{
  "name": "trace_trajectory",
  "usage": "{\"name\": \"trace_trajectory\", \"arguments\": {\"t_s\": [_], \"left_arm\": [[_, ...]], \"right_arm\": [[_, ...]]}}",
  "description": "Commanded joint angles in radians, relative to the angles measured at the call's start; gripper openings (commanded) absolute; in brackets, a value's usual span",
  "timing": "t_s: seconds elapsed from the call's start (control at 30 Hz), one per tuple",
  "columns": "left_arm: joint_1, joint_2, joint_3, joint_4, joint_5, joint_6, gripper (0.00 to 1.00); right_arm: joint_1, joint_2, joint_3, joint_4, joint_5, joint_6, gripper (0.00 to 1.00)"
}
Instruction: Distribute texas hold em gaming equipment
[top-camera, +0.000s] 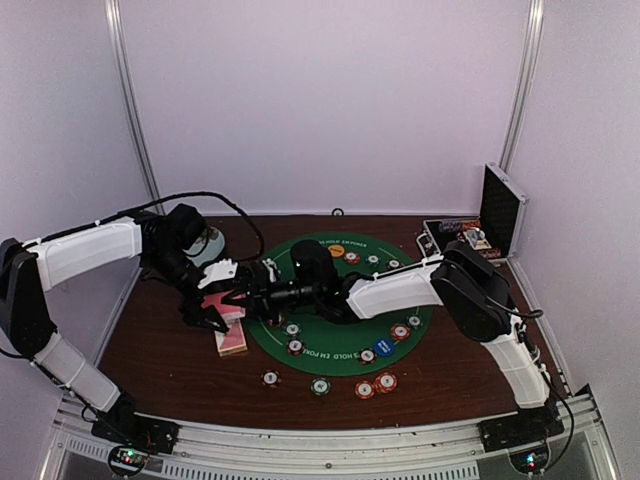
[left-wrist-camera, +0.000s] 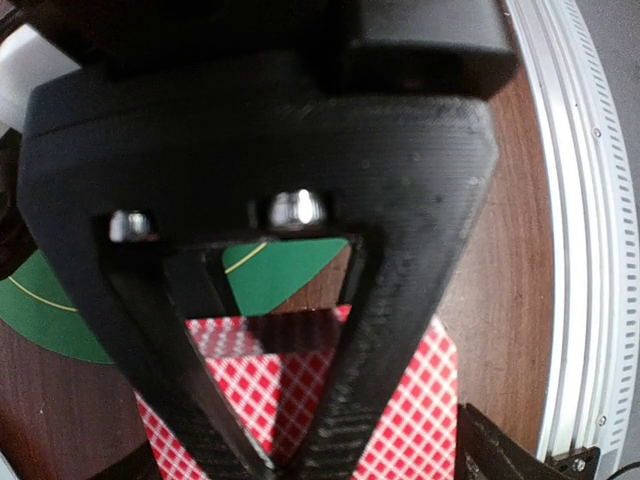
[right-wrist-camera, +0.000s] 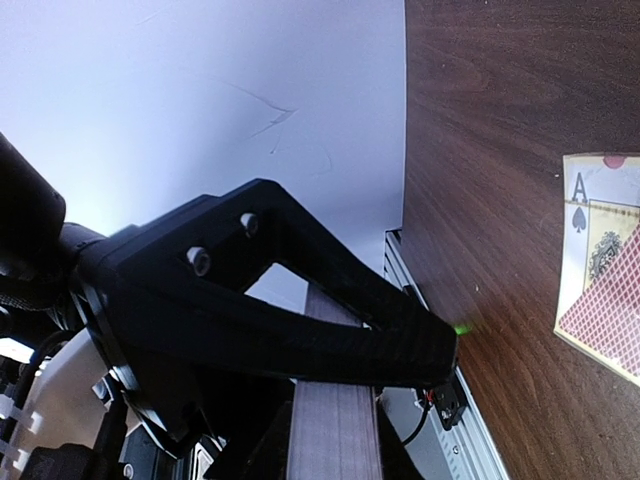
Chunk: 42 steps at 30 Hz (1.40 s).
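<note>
The pink-backed playing cards (top-camera: 231, 338) are held in a stack above the wood just left of the green mat (top-camera: 340, 310). My left gripper (top-camera: 207, 308) hangs right over them, open, its black finger (left-wrist-camera: 400, 330) above the checkered card backs (left-wrist-camera: 425, 400). My right gripper (top-camera: 248, 294) reaches across the mat to the same spot and is shut (right-wrist-camera: 448, 350) on the stack. Beside it, a card box printed with an ace of spades (right-wrist-camera: 590, 215) and a red checkered pattern lies on the wood. Striped chips (top-camera: 296, 347), a blue disc (top-camera: 384, 347) and an orange disc (top-camera: 337, 251) sit on the mat.
More chips (top-camera: 364, 389) lie on the wood in front of the mat. An open aluminium case (top-camera: 500, 210) stands at the back right. A pale blue plate (top-camera: 207, 245) sits under my left arm. A metal rail (left-wrist-camera: 570, 250) runs along the table edge.
</note>
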Motion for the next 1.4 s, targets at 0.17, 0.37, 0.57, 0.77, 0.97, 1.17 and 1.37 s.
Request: {"name": "trace_trajectory", "arguments": {"t_s": [0.17, 0.37, 0.57, 0.77, 0.97, 1.17, 1.37], "left_arm": [[-0.006, -0.017, 0.002, 0.021, -0.005, 0.006, 0.71], [-0.006, -0.017, 0.018, 0.024, -0.015, 0.013, 0.62], [-0.006, -0.024, 0.014, 0.026, -0.023, 0.010, 0.62], [-0.006, -0.032, 0.027, 0.024, -0.011, -0.013, 0.62], [-0.006, -0.034, 0.013, 0.051, -0.021, -0.019, 0.61], [-0.006, -0.047, -0.007, 0.072, -0.032, -0.053, 0.49], [-0.006, -0.068, -0.035, 0.064, -0.048, -0.065, 0.39]], "right_arm": [[-0.003, -0.022, -0.006, 0.019, 0.011, -0.019, 0.09], [-0.006, -0.033, -0.007, -0.094, 0.006, -0.084, 0.08], [-0.016, -0.069, -0.029, -0.246, 0.024, -0.178, 0.07], [-0.019, -0.077, -0.023, -0.323, 0.034, -0.217, 0.07], [-0.020, -0.080, -0.026, -0.329, 0.032, -0.220, 0.07], [-0.023, -0.089, -0.037, -0.339, 0.037, -0.230, 0.14], [-0.021, -0.095, -0.017, -0.350, 0.045, -0.247, 0.38]]}}
